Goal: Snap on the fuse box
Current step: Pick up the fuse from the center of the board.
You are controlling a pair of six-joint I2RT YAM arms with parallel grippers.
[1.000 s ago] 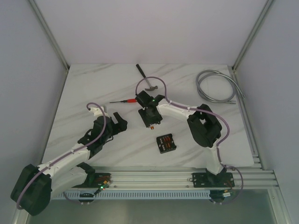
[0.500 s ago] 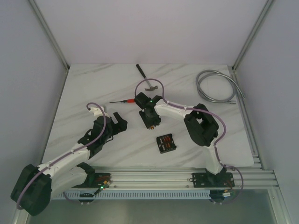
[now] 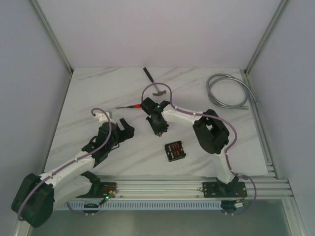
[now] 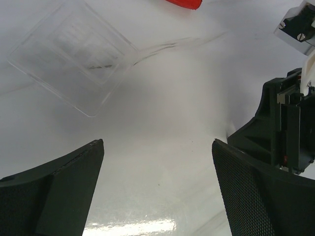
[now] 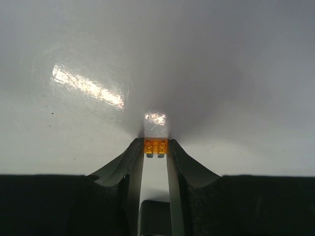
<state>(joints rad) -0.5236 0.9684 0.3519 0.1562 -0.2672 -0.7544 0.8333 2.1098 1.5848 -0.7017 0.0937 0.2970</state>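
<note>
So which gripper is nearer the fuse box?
Right. The right gripper is just beyond the fuse box, slightly left; the left gripper sits farther left.

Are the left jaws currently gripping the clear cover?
No, the left jaws stand wide open and empty, with the clear cover lying beyond them.

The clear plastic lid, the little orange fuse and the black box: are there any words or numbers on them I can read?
No readable text anywhere.
Clear lid: faint grey marks, too blurred to read.
Orange fuse: no number shows.
Fuse box: too small to tell.
</note>
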